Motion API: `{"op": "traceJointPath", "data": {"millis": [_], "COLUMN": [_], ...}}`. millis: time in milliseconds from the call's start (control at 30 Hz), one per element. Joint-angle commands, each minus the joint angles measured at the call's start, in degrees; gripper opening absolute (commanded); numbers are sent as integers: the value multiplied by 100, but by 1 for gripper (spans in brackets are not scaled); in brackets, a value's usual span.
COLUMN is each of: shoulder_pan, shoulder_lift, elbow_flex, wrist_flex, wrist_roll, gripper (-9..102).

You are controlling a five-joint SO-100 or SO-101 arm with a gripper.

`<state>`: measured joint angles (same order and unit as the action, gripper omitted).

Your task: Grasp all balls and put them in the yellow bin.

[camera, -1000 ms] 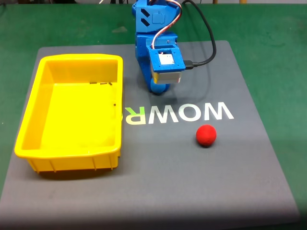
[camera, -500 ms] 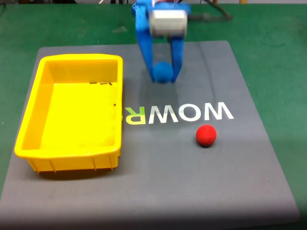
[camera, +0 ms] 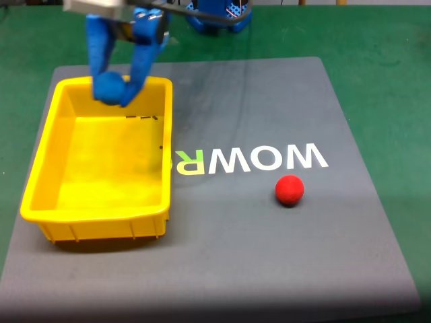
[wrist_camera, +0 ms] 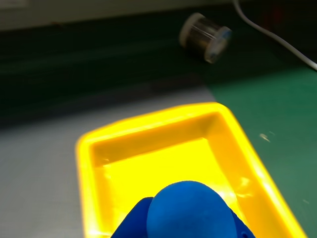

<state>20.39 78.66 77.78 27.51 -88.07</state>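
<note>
Green bench, grey mat (camera: 269,256) — the gripper (camera: 114,91), pinching the blue ball (camera: 108,87), has swung from mid-mat to over the yellow bin's (camera: 94,213) far end; release seems next — the red ball (camera: 289,190) waits.

end effector (camera: 116,94) carried blue ball (camera: 108,87) from mat to above yellow bin (camera: 40,182)

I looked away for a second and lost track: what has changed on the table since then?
The gripper lifted the blue ball off the grey mat and carried it leftward in the fixed view, above the yellow bin. It still holds the ball. The red ball and the bin stayed put.
</note>
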Motion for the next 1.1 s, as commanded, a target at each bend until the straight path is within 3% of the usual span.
{"op": "traceJointPath", "data": {"millis": [0, 300, 467, 567, 867, 1067], "shoulder_pan": [281, 404, 352, 334, 114, -721], "shoulder_lift": [0, -105, -97, -70, -18, 229], "elbow_flex": [-439, -387, -387, -387, -387, -378], "wrist_flex": [-105, -26, 35, 97, 211, 492], "wrist_roll": [-70, -97, 26, 105, 9, -62], "gripper": [0, 1, 24, 30, 32, 33]}}
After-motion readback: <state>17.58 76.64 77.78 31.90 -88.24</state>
